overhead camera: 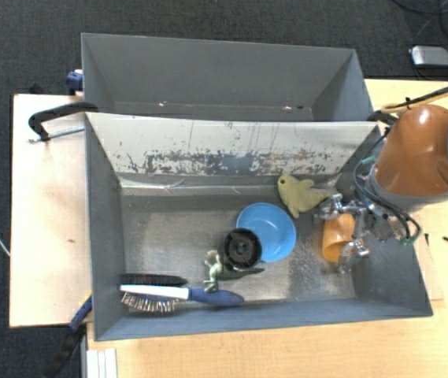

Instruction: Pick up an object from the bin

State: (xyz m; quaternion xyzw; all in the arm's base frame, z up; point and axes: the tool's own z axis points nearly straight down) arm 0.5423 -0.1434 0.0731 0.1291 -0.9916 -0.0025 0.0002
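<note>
The grey bin (105, 242) carries everything on its scuffed floor. A blue bowl (275, 228) lies near the middle, with a black round part (242, 248) touching its left edge. A small green-and-white piece (216, 268) lies just beside that part. A brush (168, 294) lies along the front wall. A khaki scrap (298, 195) rests by the back wall. At the right, an orange cup (332, 242) sits between the fingers of the tool (346, 231).

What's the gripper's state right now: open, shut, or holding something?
Gripper: closed on a small orange object, at the right end of the bin.
</note>
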